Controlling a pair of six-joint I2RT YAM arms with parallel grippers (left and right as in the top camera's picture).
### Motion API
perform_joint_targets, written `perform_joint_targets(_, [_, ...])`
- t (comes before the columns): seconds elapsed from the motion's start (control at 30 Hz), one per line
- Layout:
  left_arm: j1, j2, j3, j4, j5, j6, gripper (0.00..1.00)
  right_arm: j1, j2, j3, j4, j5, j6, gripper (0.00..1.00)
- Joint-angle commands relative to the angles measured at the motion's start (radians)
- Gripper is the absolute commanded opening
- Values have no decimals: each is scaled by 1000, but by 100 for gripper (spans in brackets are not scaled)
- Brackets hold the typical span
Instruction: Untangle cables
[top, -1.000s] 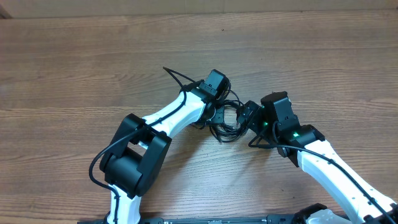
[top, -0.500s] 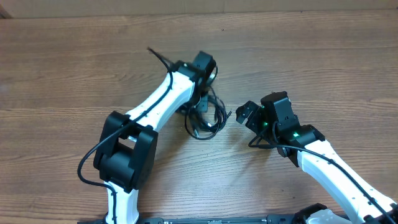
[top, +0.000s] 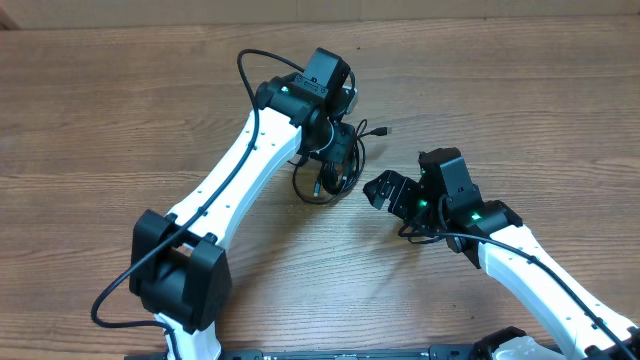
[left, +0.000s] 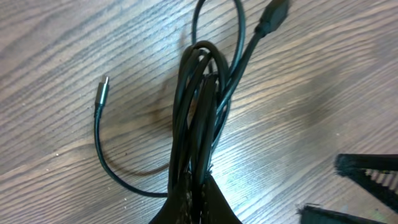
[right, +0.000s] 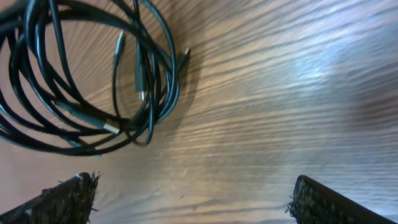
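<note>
The cables (top: 335, 170) are a tangled bundle of thin black cords near the table's middle. My left gripper (top: 330, 150) is shut on the bundle; in the left wrist view the strands (left: 199, 124) run bunched into my closed fingers (left: 196, 205), with a silver-tipped end (left: 101, 93) curling left and a black plug (left: 273, 15) at top right. My right gripper (top: 385, 192) is open and empty, just right of the bundle. Its wrist view shows the coiled cables (right: 93, 81) ahead at upper left, apart from its spread fingers (right: 193, 202).
The wooden table (top: 120, 120) surrounds the bundle. A thicker black cord of the left arm (top: 250, 65) loops above its wrist. A loose plug end (top: 380, 130) pokes out to the right of the left gripper.
My left arm has pulled the bundle up, away from my right gripper. My right gripper has stayed open.
</note>
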Motion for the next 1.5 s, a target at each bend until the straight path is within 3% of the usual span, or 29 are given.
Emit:
perform_joint_targets(0.0, [-2,-90,25,3,24,31,4,-2,1,7,10,-92,15,100])
perform_joint_targets(0.2, [-1,-153,25,3,24,31,4,-2,1,7,10,-54,5,100])
perform_joint_targets(0.43, [-1,-259,25,-3,24,13,4,-24,-2,27,60,32,-177,100])
perform_joint_targets(0.63, [-1,-294,25,40,24,-68,4,-53,-4,59,195,-271,-175,100])
perform_joint_targets(0.77, [-1,-307,25,86,46,-113,4,-51,-1,58,216,-315,-171,100])
perform_joint_targets(1.03, [-1,-341,27,168,336,-113,4,-51,46,58,306,-90,95,100])
perform_joint_targets(1.2, [5,-370,27,190,439,-113,4,-51,84,58,304,16,124,92])
perform_joint_targets(1.3, [18,-406,27,208,520,-113,4,-51,120,58,277,90,121,93])
perform_joint_targets(1.47, [37,-467,27,211,521,-113,4,-54,123,58,273,186,114,97])
